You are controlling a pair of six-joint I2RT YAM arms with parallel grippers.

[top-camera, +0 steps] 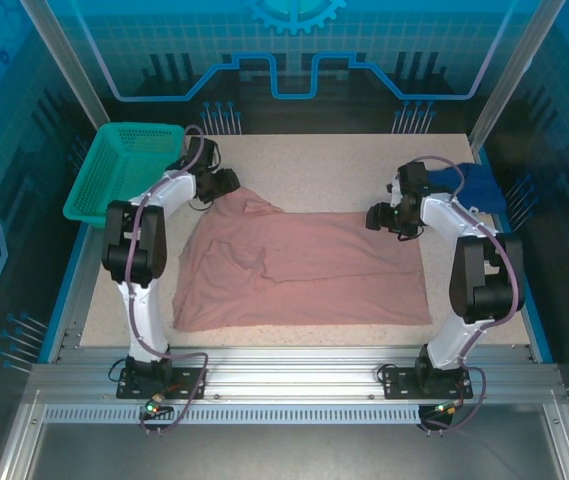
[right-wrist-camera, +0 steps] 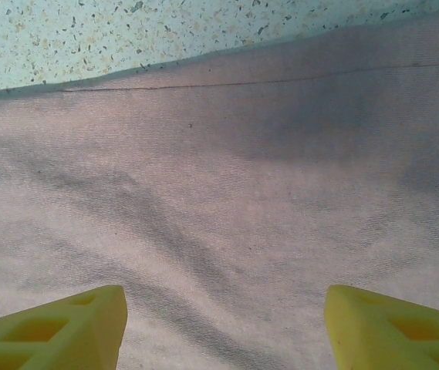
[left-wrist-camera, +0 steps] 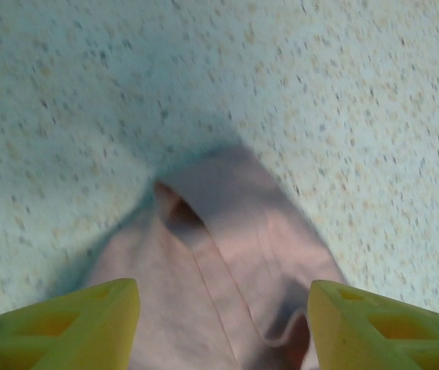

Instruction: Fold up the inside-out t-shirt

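The inside-out t-shirt (top-camera: 304,265), dusty pink, lies spread flat across the middle of the table. My left gripper (top-camera: 226,185) hovers over its far-left corner. In the left wrist view a folded sleeve end (left-wrist-camera: 227,247) with a seam lies between the yellow fingers (left-wrist-camera: 72,324), and the left gripper (left-wrist-camera: 223,324) is open with nothing pinched. My right gripper (top-camera: 379,217) is over the shirt's far-right edge. In the right wrist view it (right-wrist-camera: 223,327) stands open above flat pink cloth (right-wrist-camera: 227,177), whose stitched hem (right-wrist-camera: 204,81) runs along the speckled table.
A green mesh basket (top-camera: 124,170) sits at the far-left corner of the table. A dark blue shirt (top-camera: 469,182) lies bunched at the far right behind the right arm. Speckled tabletop (top-camera: 324,165) shows beyond the pink shirt.
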